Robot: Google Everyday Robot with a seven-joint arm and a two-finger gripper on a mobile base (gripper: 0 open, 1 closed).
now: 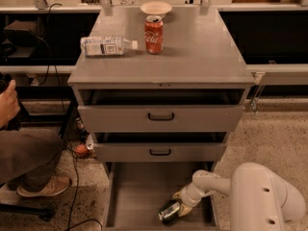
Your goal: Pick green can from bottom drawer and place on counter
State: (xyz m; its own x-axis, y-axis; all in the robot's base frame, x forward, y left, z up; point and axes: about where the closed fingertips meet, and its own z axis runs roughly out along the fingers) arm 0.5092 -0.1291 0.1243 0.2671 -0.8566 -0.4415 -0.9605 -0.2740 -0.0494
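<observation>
The robot's arm (262, 198) comes in from the lower right corner as a bulky, rounded, cream-coloured segment, and from its upper left a slimmer forearm (209, 181) reaches leftward. The forearm bends downward at the wrist (192, 194), so that the last stretch slants down and to the left. At its end the hand (179, 208) sits low inside the bottom drawer (139, 196), over the front right part of its floor, with its tip right against the green can (168, 212), which lies tilted there.
</observation>
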